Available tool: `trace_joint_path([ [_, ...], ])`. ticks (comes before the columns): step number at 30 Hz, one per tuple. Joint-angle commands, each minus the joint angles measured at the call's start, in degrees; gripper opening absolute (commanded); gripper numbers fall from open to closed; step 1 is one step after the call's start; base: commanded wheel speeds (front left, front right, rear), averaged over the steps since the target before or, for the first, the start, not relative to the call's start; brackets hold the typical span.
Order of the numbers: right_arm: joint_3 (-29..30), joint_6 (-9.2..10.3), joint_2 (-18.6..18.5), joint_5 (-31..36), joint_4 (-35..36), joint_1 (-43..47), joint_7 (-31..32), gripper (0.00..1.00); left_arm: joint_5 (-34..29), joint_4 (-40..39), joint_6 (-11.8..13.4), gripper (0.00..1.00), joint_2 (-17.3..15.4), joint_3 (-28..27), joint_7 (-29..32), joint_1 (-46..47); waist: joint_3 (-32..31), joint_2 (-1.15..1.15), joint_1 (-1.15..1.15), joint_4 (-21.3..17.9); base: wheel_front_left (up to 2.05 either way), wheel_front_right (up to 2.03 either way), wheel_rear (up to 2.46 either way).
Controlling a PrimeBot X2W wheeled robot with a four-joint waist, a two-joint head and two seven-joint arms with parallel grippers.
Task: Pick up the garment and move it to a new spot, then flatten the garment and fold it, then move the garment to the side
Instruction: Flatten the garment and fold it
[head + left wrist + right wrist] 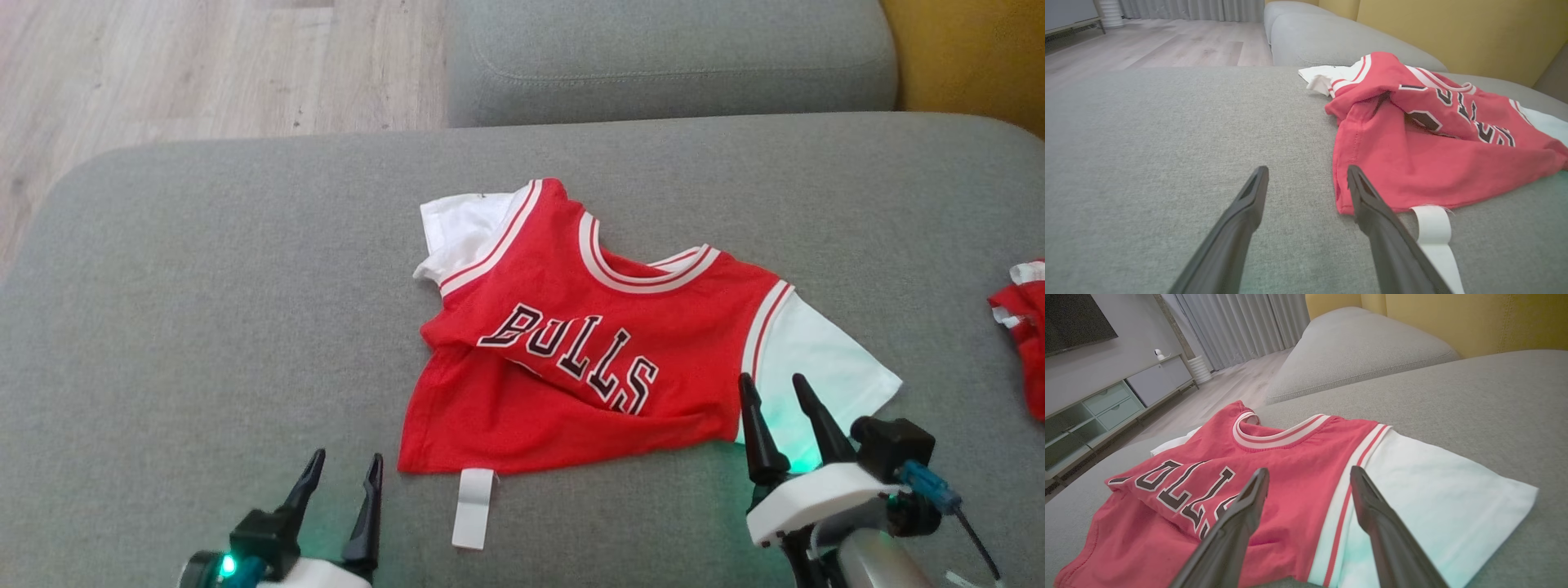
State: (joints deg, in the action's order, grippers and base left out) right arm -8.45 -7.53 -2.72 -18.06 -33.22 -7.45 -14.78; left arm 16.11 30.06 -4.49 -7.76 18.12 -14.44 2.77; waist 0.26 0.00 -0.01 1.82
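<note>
On the sofa [204,286] the jersey [571,367] lies rumpled; I see my left tool [348,455] wide and empty by its hem [441,461], right tool [771,377] wide over the sleeve [824,359].

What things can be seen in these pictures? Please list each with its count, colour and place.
jersey: one, red with white sleeves, crumpled mid-seat
label: one, white, at the jersey's near hem
other cloth: one, red and white, seat's right edge
sofa seat: one, grey, under the jersey
cushion: one, grey, beyond the seat
floor: one, pale wood, far left
cabinet: one, pale grey, along the wall
curtains: one set, grey, past the cabinet
left gripper: one, dark fingers, open, near the jersey's left hem corner
right gripper: one, dark fingers, open, at the white sleeve on the right
</note>
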Motion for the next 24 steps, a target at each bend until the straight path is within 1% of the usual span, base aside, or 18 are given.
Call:
trace_joint_path([
  [1,-1.1,0.04,-0.16,0.54,1.69,-1.55,-0.22,1.0,-0.49,-2.14,0.28,1.0,0.32,-2.72,-0.55,2.27,-0.15,0.0,0.01,-0.12,0.0,0.0,0.0],
  [5,-1.04,0.04,-0.16,0.84,2.04,-1.42,-0.22,1.0,-1.68,-1.72,-0.01,1.0,2.39,-4.84,-0.55,2.2,-0.51,0.0,0.01,-0.63,0.0,0.0,0.0],
  [11,-1.53,0.04,-0.16,2.88,3.01,-0.98,-0.22,1.0,-5.05,-2.56,3.74,1.0,3.76,-9.18,-0.55,1.24,-1.08,0.0,0.01,-1.92,0.0,0.0,0.0],
  [14,-1.84,0.04,-0.16,4.97,2.92,-0.49,-0.22,1.0,-6.56,-3.28,4.93,1.0,4.07,-10.91,-0.55,-0.45,-1.44,0.0,0.01,-2.18,0.0,0.0,0.0],
  [17,-0.52,0.04,-0.16,6.4,2.74,0.38,-0.22,1.0,-7.51,-4.24,5.46,1.0,4.31,-12.32,-0.55,-2.53,-1.98,0.0,0.01,-2.0,0.0,0.0,0.0],
  [21,1.98,0.04,-0.16,6.71,2.69,1.39,-0.22,1.0,-8.16,-5.75,5.86,1.0,4.49,-13.89,-0.55,-4.37,-2.54,0.0,0.01,-1.62,0.0,0.0,0.0],
  [24,4.37,0.04,-0.16,6.78,2.67,2.18,-0.22,1.0,-8.58,-6.87,5.58,1.0,4.61,-15.23,-0.56,-5.77,-3.03,0.0,0.01,-1.28,0.0,0.0,0.0],
])
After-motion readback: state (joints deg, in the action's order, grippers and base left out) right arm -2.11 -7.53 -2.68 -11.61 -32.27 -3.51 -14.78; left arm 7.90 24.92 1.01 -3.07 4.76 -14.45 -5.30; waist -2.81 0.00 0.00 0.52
